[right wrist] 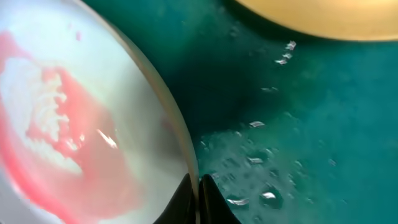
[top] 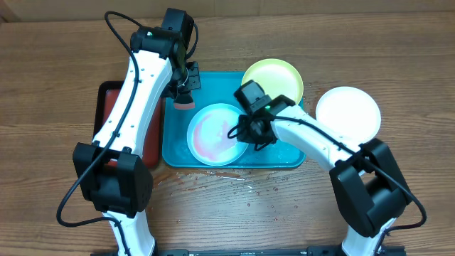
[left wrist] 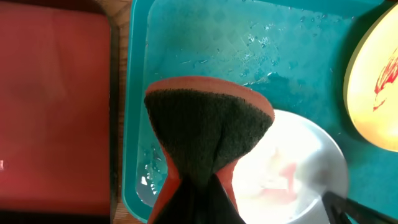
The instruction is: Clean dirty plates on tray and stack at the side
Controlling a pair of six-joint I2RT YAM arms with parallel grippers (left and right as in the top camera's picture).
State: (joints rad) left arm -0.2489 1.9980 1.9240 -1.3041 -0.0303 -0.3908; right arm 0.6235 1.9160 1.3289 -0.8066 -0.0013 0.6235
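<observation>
The turquoise tray (top: 288, 158) holds a light blue rimmed plate (top: 213, 135) smeared red and pink, and the yellow-green plate (top: 274, 78) leans over its far right corner. A clean white plate (top: 348, 112) lies on the table to the right. My left gripper (top: 184, 99) is shut on an orange sponge with a dark scrub face (left wrist: 208, 121), held above the tray's left end beside the blue plate (left wrist: 292, 168). My right gripper (top: 245, 131) is shut on the right rim of the blue plate (right wrist: 93, 124), fingertips (right wrist: 198, 193) either side of the rim. The wet tray also shows in the right wrist view (right wrist: 298, 124).
A dark red black-rimmed tray (top: 106, 107) lies left of the turquoise tray, also in the left wrist view (left wrist: 56, 106). Water drops lie on the wooden table (top: 242, 190) in front of the tray. The yellow-green plate (left wrist: 379, 81) carries red smears.
</observation>
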